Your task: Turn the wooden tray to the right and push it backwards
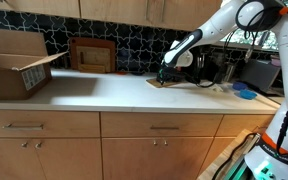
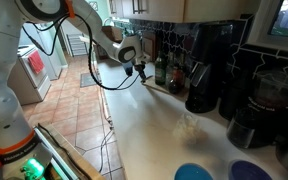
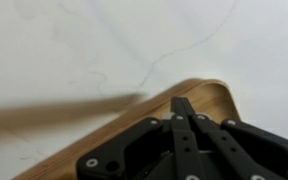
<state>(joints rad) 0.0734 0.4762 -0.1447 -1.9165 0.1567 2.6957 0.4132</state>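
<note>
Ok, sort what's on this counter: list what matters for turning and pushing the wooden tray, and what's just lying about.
For the job:
wooden tray
gripper, shut, over the tray
bottles, standing on the tray

Just lying about:
cardboard box
dark framed panel
coffee machines
blue items

text: none legible | labels: none | brands: none | numbers: none
</note>
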